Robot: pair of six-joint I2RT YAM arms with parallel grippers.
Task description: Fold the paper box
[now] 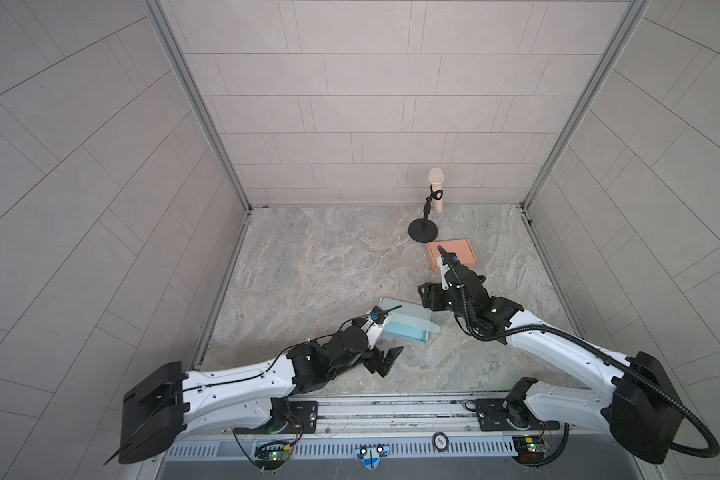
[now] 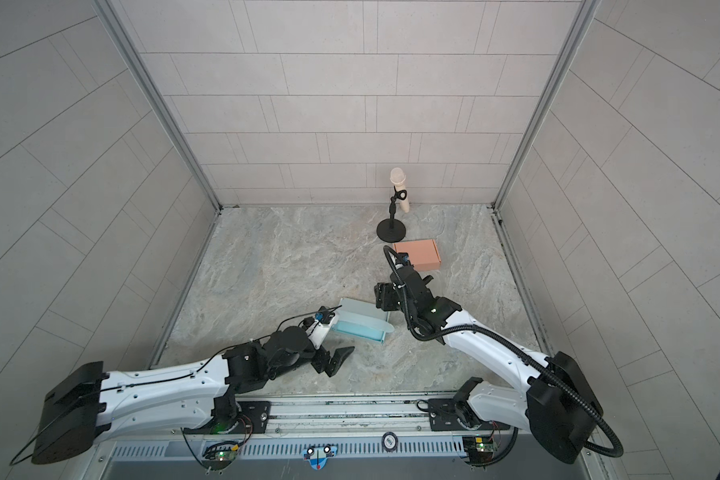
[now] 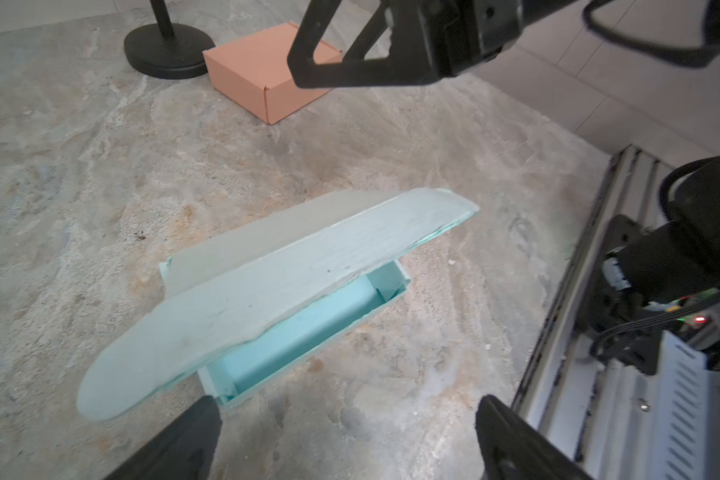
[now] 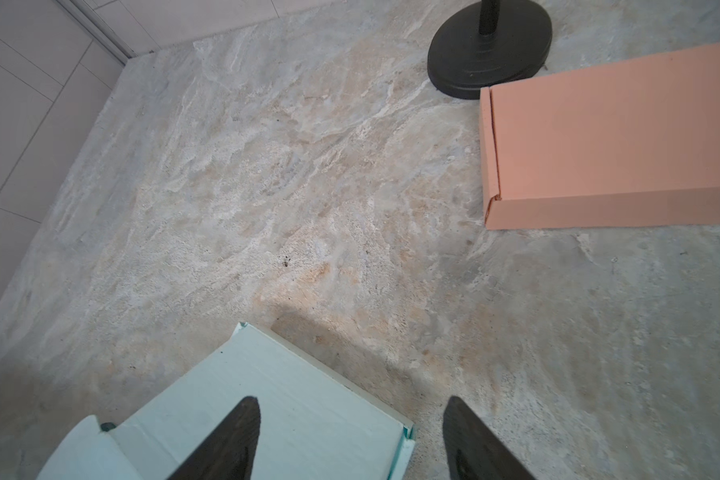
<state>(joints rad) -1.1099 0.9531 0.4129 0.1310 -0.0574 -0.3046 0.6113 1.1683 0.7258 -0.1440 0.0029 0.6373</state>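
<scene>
i see pale grey tiled walls (image 1: pixel 350 104) boxing in a marbled stone floor (image 1: pixel 308 270), evenly lit, with metal corner posts (image 1: pixel 200 108).

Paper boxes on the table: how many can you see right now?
2. A light blue box, lid ajar, lies near the table's front. A closed orange box sits farther back, beside the microphone stand. Nothing suggests a hidden one.

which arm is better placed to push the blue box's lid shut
Left, probably. The left gripper is open beside the free edge of the lid on the blue box; the right gripper hovers over its back corner.
</scene>
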